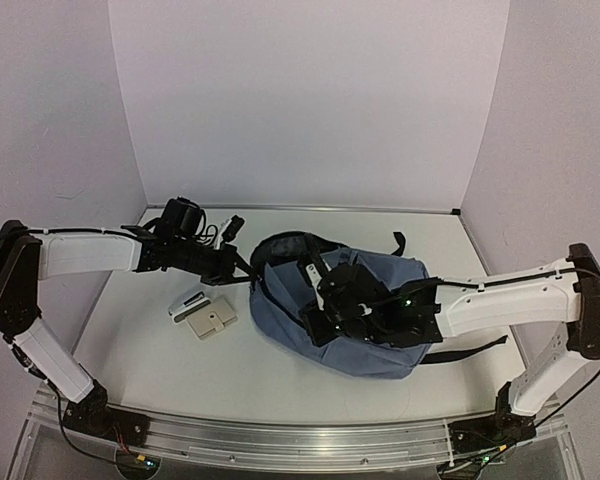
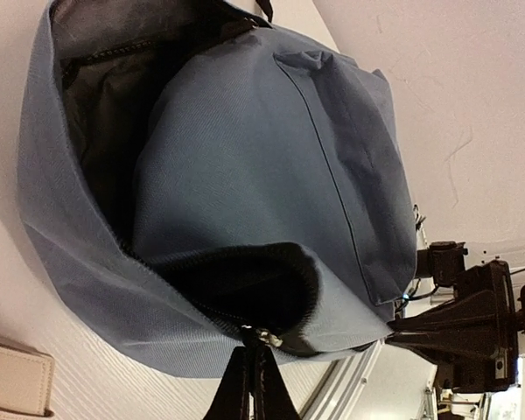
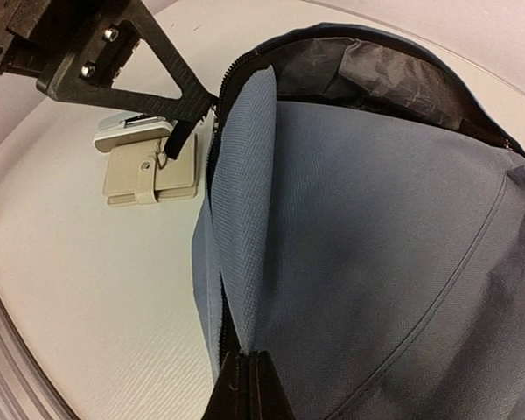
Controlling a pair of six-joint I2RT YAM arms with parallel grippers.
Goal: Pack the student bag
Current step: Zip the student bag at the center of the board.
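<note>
Lilac walls, white table.

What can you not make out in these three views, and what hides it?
- Inside the student bag: left wrist view, dark lining in shadow, contents unreadable.
- White item behind the beige wallet: right wrist view, partly covered by the left gripper; too small from above.
- Bag's front panel: top view, largely covered by the right gripper.

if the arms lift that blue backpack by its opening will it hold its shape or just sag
Likely sags: the student bag lies slumped and creased where the left gripper and right gripper pinch its zipper edge. Probably light, as no contents show in the dark lining. Pushed, it would likely bunch or slide, not tip.
</note>
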